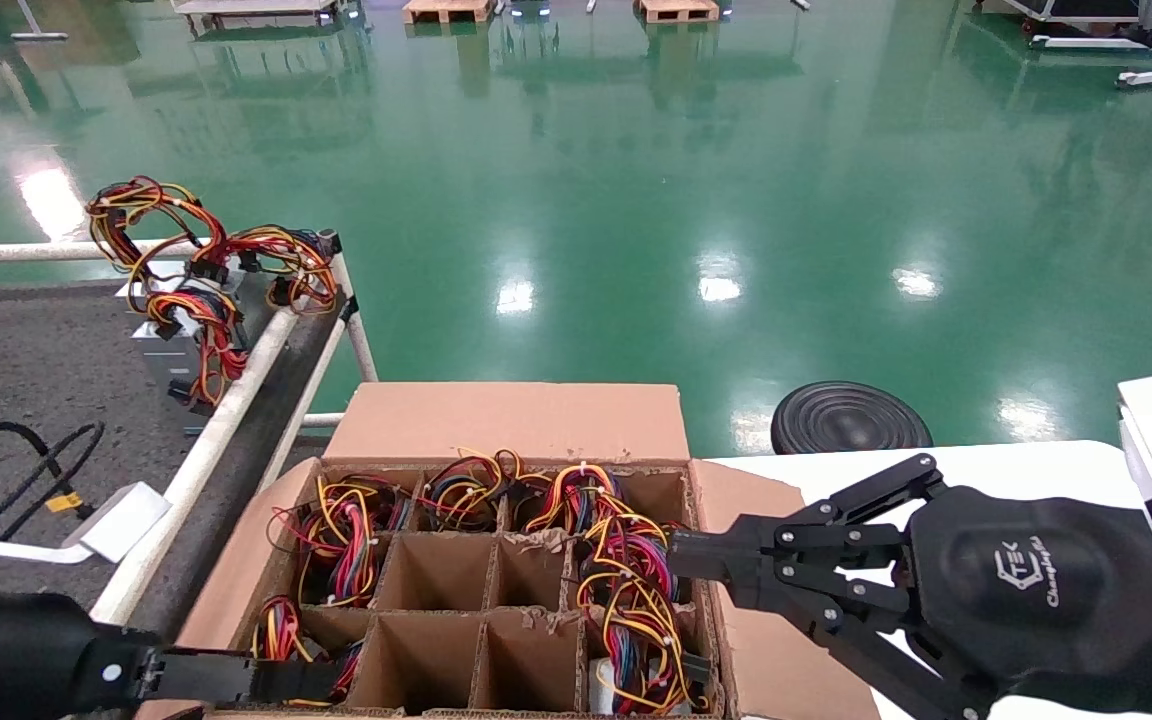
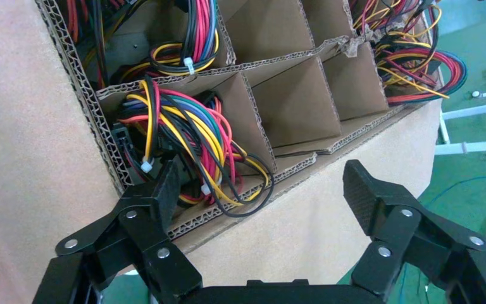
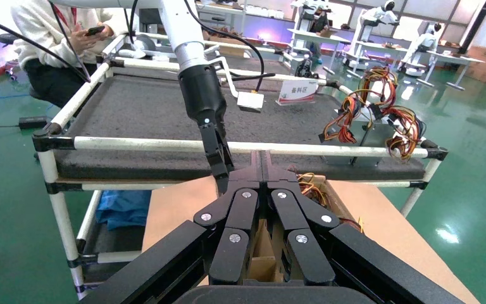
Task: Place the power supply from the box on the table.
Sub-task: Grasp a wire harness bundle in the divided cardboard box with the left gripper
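Nearest to us, at seven o'clock in the head view, our left gripper (image 1: 266, 680) is reaching into the near-left cell of the box (image 1: 506, 425). In the left wrist view its fingers (image 2: 164, 190) are standing wide apart, one down among the red, yellow and black wires of the power supply (image 2: 183, 136) sitting in that corner cell, the other outside the cardboard wall, so nothing is clamped between them.

At four o'clock our right gripper (image 1: 681, 560) is hovering over the right edge of the box, tips pressed together and holding nothing, pointing toward nine o'clock across the wire bundle (image 1: 626, 590) in the right-hand cells. The right wrist view is showing those tips closed, with the left arm reaching down beyond them.

The box is lying at six o'clock, flaps folded outward, its divider grid splitting it into square cells. The middle cells are showing bare cardboard; the left column, the far row and the right column are holding tangled wires.

Further out, at ten o'clock, the table (image 1: 26, 360) is stretching away behind white tube rails (image 1: 226, 400). Two more supplies (image 1: 201, 330) are resting at its far right corner, wires spilling over the rail. A black cable (image 1: 26, 470) is lying on the table at nine o'clock.

At three o'clock a black round disc (image 1: 848, 418) is sitting on the green floor (image 1: 636, 180).
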Controlling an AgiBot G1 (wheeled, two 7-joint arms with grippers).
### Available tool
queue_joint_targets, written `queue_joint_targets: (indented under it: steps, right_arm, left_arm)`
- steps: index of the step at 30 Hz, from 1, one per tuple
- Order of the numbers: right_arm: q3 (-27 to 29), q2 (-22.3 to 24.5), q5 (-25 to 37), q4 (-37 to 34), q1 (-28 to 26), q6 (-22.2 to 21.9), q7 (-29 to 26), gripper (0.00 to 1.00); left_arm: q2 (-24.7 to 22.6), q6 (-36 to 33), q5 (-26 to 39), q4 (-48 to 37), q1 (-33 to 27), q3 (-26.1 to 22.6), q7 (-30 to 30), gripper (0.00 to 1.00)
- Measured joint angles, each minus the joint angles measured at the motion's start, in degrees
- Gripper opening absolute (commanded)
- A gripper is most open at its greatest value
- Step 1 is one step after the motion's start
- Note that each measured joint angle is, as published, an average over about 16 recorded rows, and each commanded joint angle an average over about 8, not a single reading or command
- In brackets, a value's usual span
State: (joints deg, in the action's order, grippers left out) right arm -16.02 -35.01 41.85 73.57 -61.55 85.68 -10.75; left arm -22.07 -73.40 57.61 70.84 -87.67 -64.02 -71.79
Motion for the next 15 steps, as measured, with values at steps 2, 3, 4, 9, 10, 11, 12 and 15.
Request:
queue_joint_targets:
  steps: [2,3,4,9,10,11,12,15]
  right_arm:
    - [0.0,0.0,0.0,0.0,0.0,0.0,0.0,0.0]
    - [0.0,0.0,0.0,0.0,0.0,0.0,0.0,0.0]
    - [0.0,0.0,0.0,0.0,0.0,0.0,0.0,0.0]
    - [0.0,0.0,0.0,0.0,0.0,0.0,0.0,0.0]
    - [0.0,0.0,0.0,0.0,0.0,0.0,0.0,0.0]
    - [0.0,0.0,0.0,0.0,0.0,0.0,0.0,0.0]
    - [0.0,0.0,0.0,0.0,0.0,0.0,0.0,0.0]
    - [0.0,0.0,0.0,0.0,0.0,0.0,0.0,0.0]
  left_arm:
    - [-0.1,-0.1,0.2,-0.1,-0.1,-0.1,-0.1,0.0]
    - [-0.1,-0.2,0.2,-0.1,-0.2,-0.1,-0.1,0.0]
    - [-0.1,-0.2,0.3,-0.1,-0.3,-0.1,-0.2,0.0]
    - [-0.3,-0.4,0.8,-0.2,-0.7,-0.3,-0.6,0.0]
    - [-0.3,-0.4,0.8,-0.2,-0.7,-0.3,-0.7,0.0]
    - [-0.4,-0.5,0.9,-0.2,-0.8,-0.3,-0.8,0.0]
    - [-0.4,-0.5,1.0,-0.2,-0.9,-0.4,-0.9,0.0]
    - [-0.5,-0.6,1.3,-0.2,-1.1,-0.5,-1.2,0.0]
